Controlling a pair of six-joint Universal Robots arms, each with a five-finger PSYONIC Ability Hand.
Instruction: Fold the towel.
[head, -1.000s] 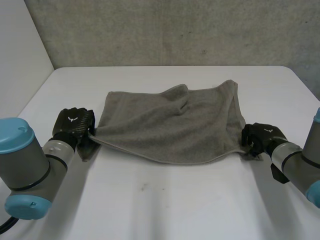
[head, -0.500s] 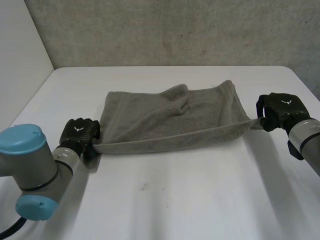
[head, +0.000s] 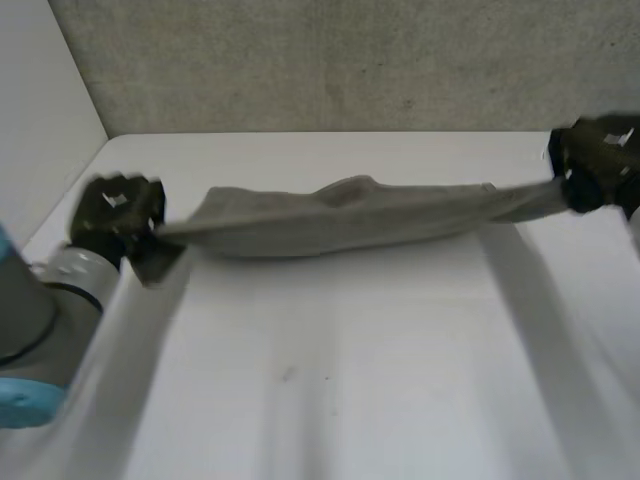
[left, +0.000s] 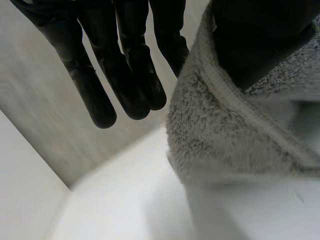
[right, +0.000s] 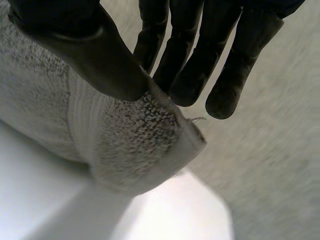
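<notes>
Grey terry towel (head: 340, 215) stretched taut above white table, sagging slightly mid-span, hemmed edges

My left hand (left: 125, 75) pinches the grey towel (left: 220, 140) by its hemmed edge, thumb on one side, straight fingers on the other, over the white table (left: 125, 210), a grey wall (left: 40, 115) beyond my fingertips.

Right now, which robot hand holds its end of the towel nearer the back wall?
The right robot hand, pinching the towel close to the wall; the left robot hand grips its end nearer the robot.
</notes>
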